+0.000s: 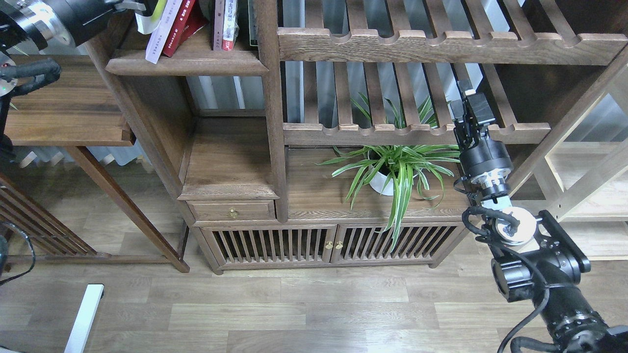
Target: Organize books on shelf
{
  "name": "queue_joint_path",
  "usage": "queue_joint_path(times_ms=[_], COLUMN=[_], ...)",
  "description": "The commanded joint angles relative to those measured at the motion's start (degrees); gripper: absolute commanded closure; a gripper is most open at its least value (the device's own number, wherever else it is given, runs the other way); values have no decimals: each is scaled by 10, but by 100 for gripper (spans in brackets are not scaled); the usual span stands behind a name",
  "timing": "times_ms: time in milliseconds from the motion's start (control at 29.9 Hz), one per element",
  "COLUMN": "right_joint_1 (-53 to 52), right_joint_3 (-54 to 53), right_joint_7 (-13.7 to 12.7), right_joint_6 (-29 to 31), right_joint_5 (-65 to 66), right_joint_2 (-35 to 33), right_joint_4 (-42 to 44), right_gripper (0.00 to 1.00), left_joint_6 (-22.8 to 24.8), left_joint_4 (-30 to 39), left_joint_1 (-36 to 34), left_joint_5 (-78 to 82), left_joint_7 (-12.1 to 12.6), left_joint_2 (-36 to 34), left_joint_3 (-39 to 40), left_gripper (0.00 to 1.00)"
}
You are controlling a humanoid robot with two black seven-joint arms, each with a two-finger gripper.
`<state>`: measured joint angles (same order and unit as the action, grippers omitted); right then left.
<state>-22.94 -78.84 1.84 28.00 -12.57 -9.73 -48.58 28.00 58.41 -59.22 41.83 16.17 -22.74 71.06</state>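
left arm comes in at the top-left corner; its tool [128, 5] sits at the top edge by the yellow-green book [148, 11], fingers mostly cropped, so can't tell how far open it is or whether it has hold of the book. only a small part of that book shows, white page edges down, at the left end of the shelf [186, 63], upper part cut off by the frame. just to its right the white book [162, 30] leans left, its lower corner hanging over the shelf's front lip. the red book [180, 27] leans the same way right behind it, touching. further right two more spines [224, 24] stand near upright against the cabinet post [270, 108]. right arm rises from the bottom-right corner, right tool [470, 105] pointing up in front of the lower slatted rack [412, 130], well apart from the books; fingers spread apart, nothing between them, holding nothing. potted plant [392, 169] in a white pot stands on the low cabinet top [314, 196] just left of that arm. small drawer [231, 211] with brass knob below the left niche, slatted doors [324, 243] under it. side counter [64, 108] on the left, wood floor [294, 304] below.
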Motion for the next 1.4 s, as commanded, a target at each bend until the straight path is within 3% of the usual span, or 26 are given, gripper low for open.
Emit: queue_joint_path(times_ms=[0,468,936,1370], right_joint_1=[1,1,2,3], right_joint_3=[4,9,1,2], right_joint_7=[0,-1,-1,-1], right_joint_6=[0,0,0,0], right_joint_5=[0,-1,-1,0], right_joint_2=[2,2,0,2], right_joint_4=[-1,-9,-10,-9], right_gripper=[24,24,24,24], left_joint_6=[0,0,0,0], left_joint_4=[-20,-102,-156,-182], left_joint_1=[0,-10,-49,-71], left_joint_5=[0,0,1,0], left_joint_7=[-18,-30,-28,-26], left_joint_2=[-1,5,41,41], left_joint_3=[0,27,-6,-15], left_gripper=[100,100,98,71])
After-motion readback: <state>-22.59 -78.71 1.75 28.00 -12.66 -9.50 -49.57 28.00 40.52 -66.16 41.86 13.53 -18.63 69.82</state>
